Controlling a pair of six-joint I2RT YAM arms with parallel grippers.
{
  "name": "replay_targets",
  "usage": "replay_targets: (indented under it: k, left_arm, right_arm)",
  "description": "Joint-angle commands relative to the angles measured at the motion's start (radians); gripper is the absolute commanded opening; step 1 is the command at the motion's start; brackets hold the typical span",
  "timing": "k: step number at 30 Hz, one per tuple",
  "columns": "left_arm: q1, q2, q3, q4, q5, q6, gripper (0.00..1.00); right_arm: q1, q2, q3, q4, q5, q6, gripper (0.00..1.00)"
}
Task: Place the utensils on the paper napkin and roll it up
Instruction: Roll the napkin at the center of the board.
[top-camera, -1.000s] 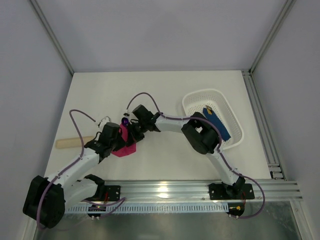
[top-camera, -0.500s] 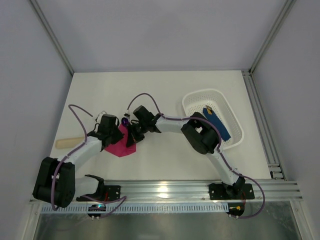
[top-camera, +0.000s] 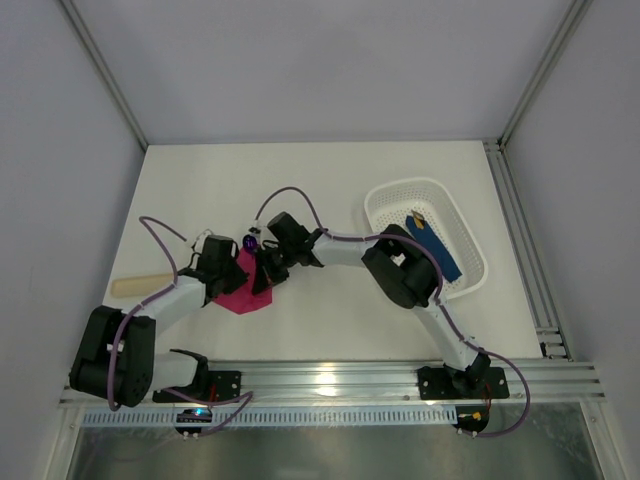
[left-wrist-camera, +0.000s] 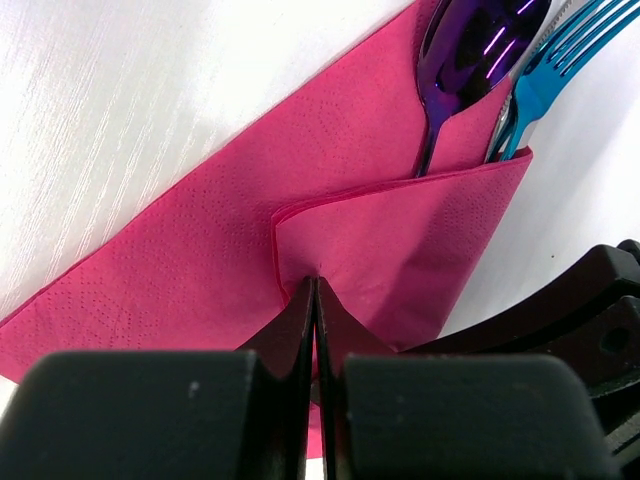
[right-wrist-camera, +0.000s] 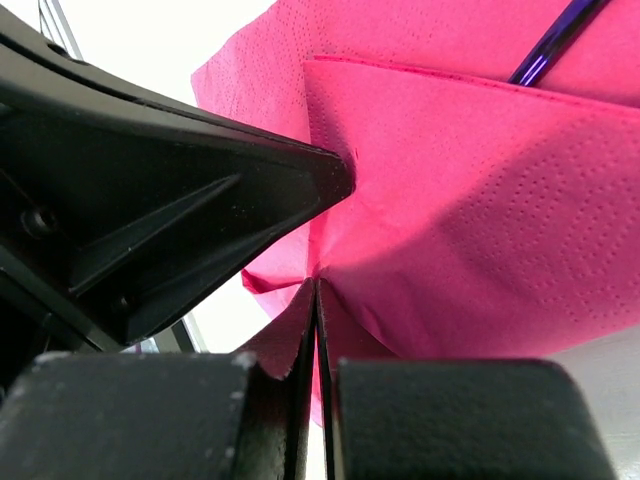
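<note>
Napkin (top-camera: 243, 295), magenta and folded over, lay on the white table (top-camera: 330, 180) at about 8 o'clock from its middle. At 3 o'clock sat a white perforated basket (top-camera: 470, 285) with a blue strip (top-camera: 435, 245) inside it. A beige stick (top-camera: 140, 287) lay flat near the 9 o'clock edge, apart from the napkin. Both arms reached in over the napkin, the left one at its 10 o'clock side and the right one at its 1 o'clock side, their tips close together. The left fingers (left-wrist-camera: 314, 290) were pressed together, pinching the edge of the folded flap. The right fingers (right-wrist-camera: 315, 290) were likewise pressed together on a gathered bit of the napkin, just beside the left ones. The utensils were tucked under the flap, their heads poking out at the napkin's 12 o'clock end: a glossy purple spoon (left-wrist-camera: 470, 60) and, touching it, a fork (left-wrist-camera: 545, 70) with a teal sheen.
</note>
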Motion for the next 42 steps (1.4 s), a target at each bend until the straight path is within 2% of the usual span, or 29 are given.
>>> replay_targets:
  k: [1,9,16,27,30,42]
  left_arm:
    - [0.014,0.025,-0.027,0.035,-0.030,-0.005,0.00]
    - [0.041,0.063,-0.034,0.055,0.004,-0.002,0.00]
    - [0.067,0.082,-0.034,0.057,0.030,-0.002,0.00]
    - [0.077,0.089,-0.015,0.038,0.033,0.021,0.00]
    - [0.077,0.094,-0.012,0.043,0.039,0.023,0.00]
    - [0.077,0.085,-0.012,0.034,0.050,0.029,0.00]
  right_arm:
    - [0.005,-0.032,-0.043,-0.009,0.024,-0.002,0.04]
    - [0.007,-0.066,-0.102,0.005,0.025,-0.003,0.04]
    - [0.005,-0.081,-0.201,0.141,-0.055,0.024,0.04]
    - [0.004,-0.087,-0.300,0.255,-0.122,0.049,0.04]
    - [0.004,-0.104,-0.318,0.298,-0.160,0.054,0.07]
    - [-0.038,-0.207,-0.295,0.252,-0.167,0.011,0.07]
